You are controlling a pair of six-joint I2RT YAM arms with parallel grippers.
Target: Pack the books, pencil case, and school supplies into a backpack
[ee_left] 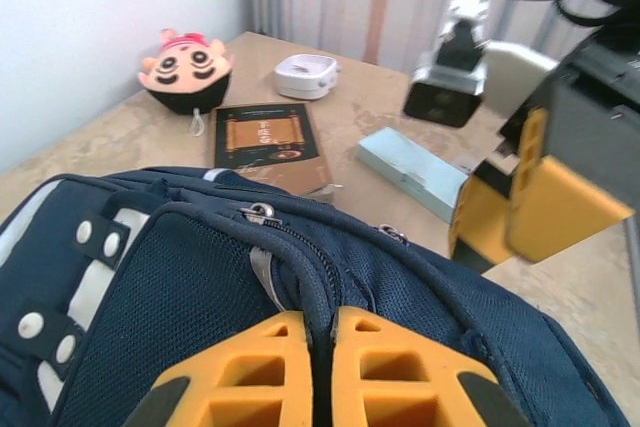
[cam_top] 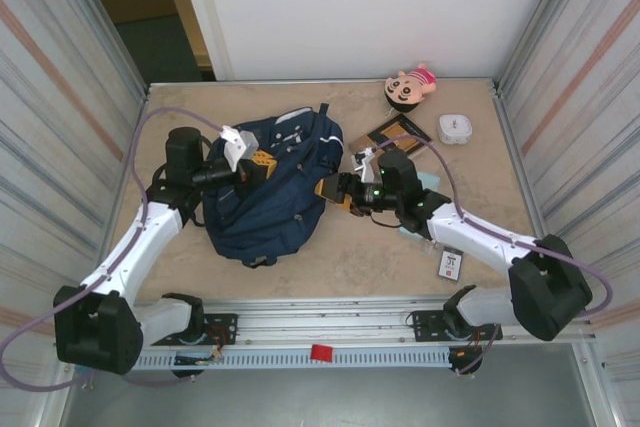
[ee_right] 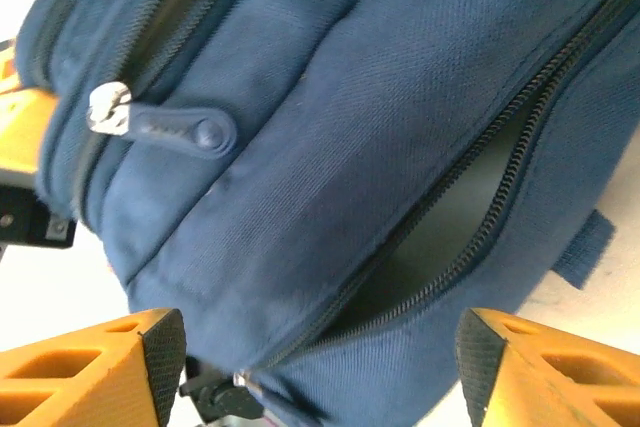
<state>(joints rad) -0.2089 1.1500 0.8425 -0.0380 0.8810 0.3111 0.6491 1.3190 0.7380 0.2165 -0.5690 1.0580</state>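
Black-and-white flat card packet is nearest, on the beige stone-pattern table, right side, just beside the right forearm.

Mid-table, left of centre: navy woven-fabric backpack, lying flat, with a lumpy rounded outline. It has white patches with round studs toward its far end.

On top of it sits the left gripper. In the left wrist view its yellow lattice-ribbed fingers are pinched nearly together on a raised piped seam of the mesh-textured panel, so it is clamped on the bag.

At the bag's right edge is the right gripper, jaws spread wide and gripping nothing. In the right wrist view its yellow fingers stand far apart either side of a part-open zipper slit, with fine teeth along both edges and dark lining inside. A moulded blue zipper pull on a metal slider lies flat on the twill, left of the slit in that view.

Mint-green pencil case: narrow, hard-edged oblong, flat on the table right of the bag. From above it is partly under the right arm.

Further back: thin dark brown paperback with an orange panel, flat, near the bag's far right corner.

Far right: white rounded square box, smooth shell.

Farthest: pink plush doll, at the table's far edge.
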